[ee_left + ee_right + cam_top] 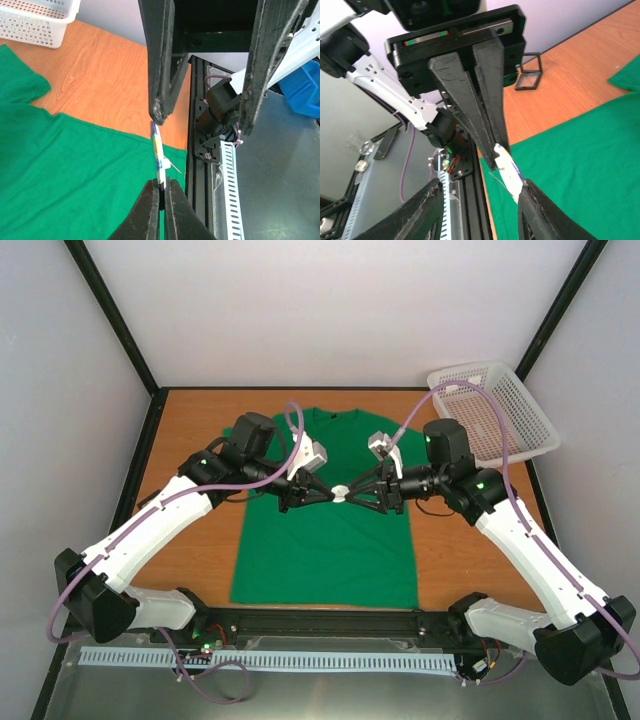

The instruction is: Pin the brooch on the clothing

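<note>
The green T-shirt (330,540) lies flat on the wooden table. Both grippers meet above its chest. My left gripper (325,494) (161,183) is shut on the lower edge of the small round brooch (340,493) (158,147), which stands edge-on with its thin pin (173,166) sticking out to the side. My right gripper (356,494) (480,185) is open around the brooch (509,169). One of its fingertips (526,189) touches the badge's rim and the other stands well off. The brooch hangs well above the shirt (65,170) (580,165).
A white plastic basket (497,410) (35,20) stands at the back right corner. A small black square-framed case (530,77) sits on the bare wood to the shirt's left. The black rail (330,622) runs along the near table edge.
</note>
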`<state>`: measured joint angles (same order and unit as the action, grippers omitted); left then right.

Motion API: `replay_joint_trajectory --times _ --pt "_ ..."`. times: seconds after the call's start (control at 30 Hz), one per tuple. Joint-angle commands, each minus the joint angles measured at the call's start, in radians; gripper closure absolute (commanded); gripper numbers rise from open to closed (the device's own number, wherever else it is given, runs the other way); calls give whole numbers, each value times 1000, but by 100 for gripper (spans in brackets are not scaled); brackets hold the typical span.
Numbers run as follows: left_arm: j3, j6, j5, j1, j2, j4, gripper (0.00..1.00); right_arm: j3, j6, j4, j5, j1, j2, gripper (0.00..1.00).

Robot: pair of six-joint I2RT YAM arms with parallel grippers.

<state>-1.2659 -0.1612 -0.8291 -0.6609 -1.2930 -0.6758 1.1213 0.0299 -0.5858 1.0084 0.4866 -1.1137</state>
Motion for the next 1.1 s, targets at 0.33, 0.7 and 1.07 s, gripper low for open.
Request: replay_joint_trajectory --times 0.33,0.7,1.07 --pt "-20 -28 -90 -9 14 8 99 -12 1 24 11 -8 -21 73" --pt "40 91 -62 -8 79 140 82 -114 223 287 13 -8 63 97" --pt "414 585 -64 6 315 799 49 -293 583 703 -51 -8 219 97"
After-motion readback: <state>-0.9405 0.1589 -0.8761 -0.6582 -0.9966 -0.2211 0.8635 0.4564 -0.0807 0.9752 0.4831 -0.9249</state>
